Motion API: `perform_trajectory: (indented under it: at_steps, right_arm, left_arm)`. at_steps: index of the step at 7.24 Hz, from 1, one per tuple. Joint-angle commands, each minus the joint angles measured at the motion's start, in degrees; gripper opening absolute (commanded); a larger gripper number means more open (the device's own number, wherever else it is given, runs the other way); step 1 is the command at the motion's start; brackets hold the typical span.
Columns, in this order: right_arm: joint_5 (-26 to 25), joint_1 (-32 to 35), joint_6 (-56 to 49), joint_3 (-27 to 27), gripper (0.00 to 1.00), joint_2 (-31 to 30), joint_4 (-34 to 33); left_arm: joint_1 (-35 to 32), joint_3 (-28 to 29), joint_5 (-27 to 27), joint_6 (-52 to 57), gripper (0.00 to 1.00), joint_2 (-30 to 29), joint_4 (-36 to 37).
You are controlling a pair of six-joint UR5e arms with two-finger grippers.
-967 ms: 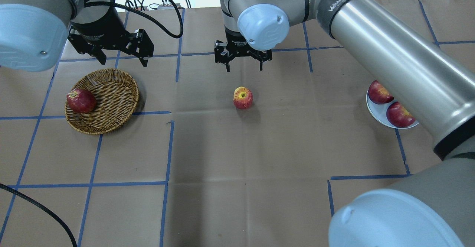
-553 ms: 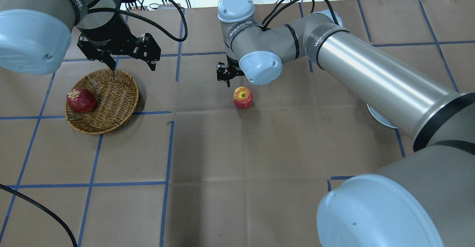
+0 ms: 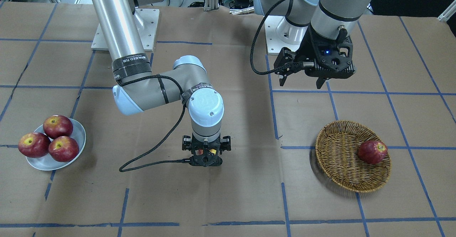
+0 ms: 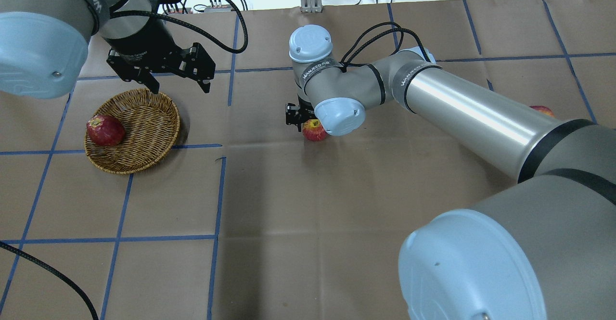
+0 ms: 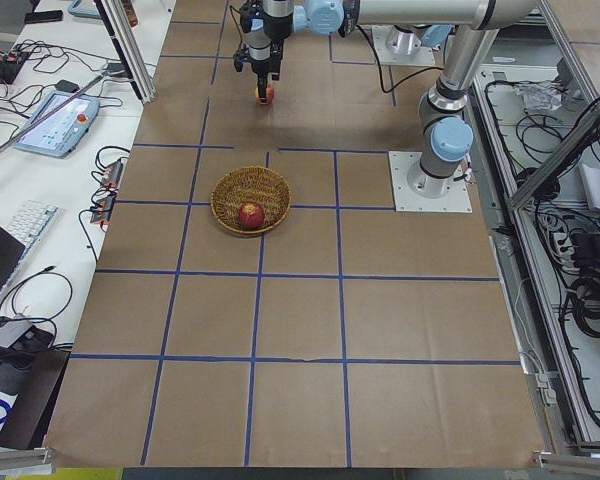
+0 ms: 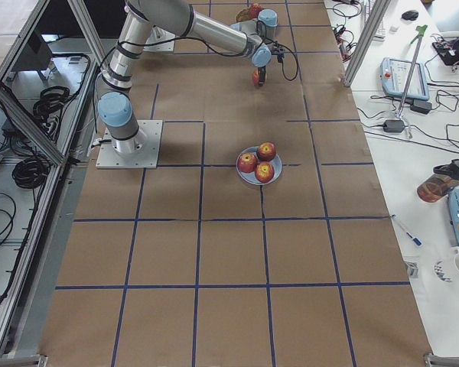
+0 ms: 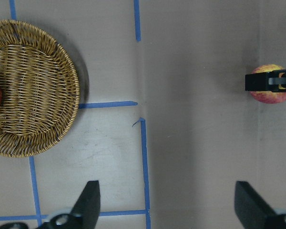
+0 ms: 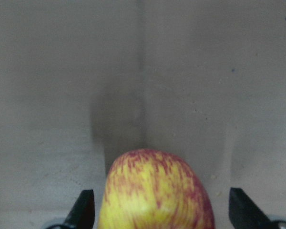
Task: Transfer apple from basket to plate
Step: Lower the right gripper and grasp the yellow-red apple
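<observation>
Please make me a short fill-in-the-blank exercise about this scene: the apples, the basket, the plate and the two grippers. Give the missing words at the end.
1. The number of apples on the plate is ___.
2. The basket holds exactly ___ dark red apple.
3. The streaked apple sits between the open jaws of the gripper on the robot's ___ arm.
4. The left gripper hovers beyond the basket with its jaws ___.

Missing words: three; one; right; open.
</observation>
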Motion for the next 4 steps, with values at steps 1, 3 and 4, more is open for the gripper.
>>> perform_trajectory:
  at_steps: [1, 3, 4]
  right_arm:
    - [0.85, -0.15, -0.01, -0.36, 0.70, 0.31, -0.11]
    - [0.77, -0.24, -0.10, -0.97, 0.49, -0.05, -0.19]
    - [0.60, -0.24, -0.10, -2.71, 0.47, -0.22, 0.15]
  left_arm:
    - [-0.16, -0.03, -0.03, 0.00, 0.99, 0.57, -0.79]
    - [-0.42, 0.06, -0.29, -0.08, 0.99, 0.75, -1.32]
    - [-0.51, 0.06, -0.56, -0.08, 0.99, 1.01, -3.15]
